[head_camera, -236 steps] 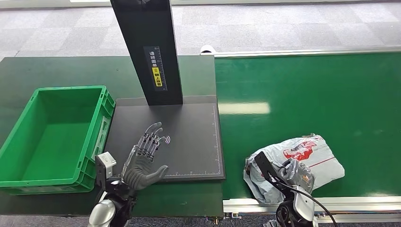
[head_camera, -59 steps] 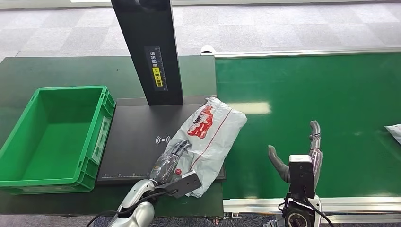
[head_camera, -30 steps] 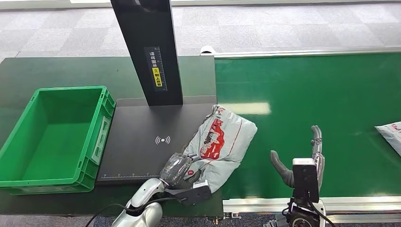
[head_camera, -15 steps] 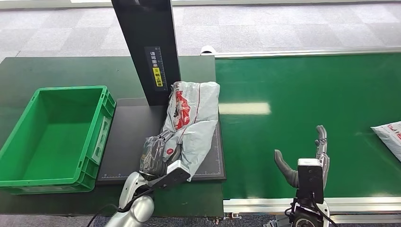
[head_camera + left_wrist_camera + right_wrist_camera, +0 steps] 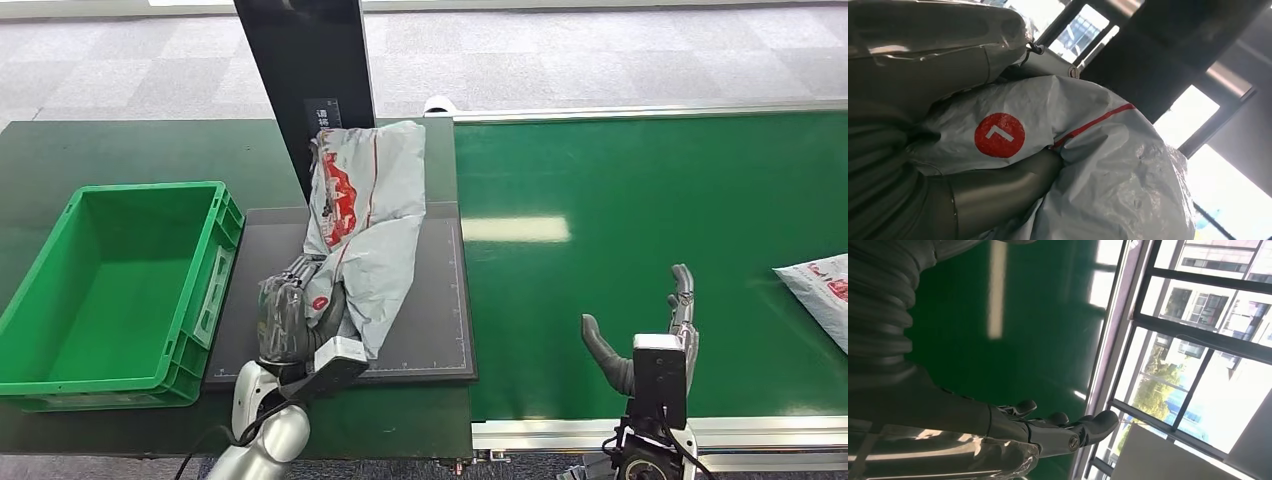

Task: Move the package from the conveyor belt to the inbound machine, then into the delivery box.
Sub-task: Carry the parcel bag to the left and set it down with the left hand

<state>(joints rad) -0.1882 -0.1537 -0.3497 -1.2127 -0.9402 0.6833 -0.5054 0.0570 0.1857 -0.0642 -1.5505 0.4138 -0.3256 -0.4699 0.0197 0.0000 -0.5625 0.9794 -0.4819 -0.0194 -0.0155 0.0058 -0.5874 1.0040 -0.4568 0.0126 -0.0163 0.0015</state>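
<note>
Both my hands are in sight. My left hand [image 5: 292, 318] has its fingers [image 5: 998, 187] wrapped tight on the lower end of the grey package [image 5: 362, 222], which stands lifted over the black inbound machine [image 5: 430, 330], its top against the machine's dark post [image 5: 300, 70]. The green delivery box [image 5: 60, 372] sits just left of the machine. My right hand [image 5: 650, 335] hovers over the conveyor belt [image 5: 640, 190], fingers [image 5: 1068, 432] spread, holding nothing. A second package [image 5: 822, 290] lies at the belt's right edge.
</note>
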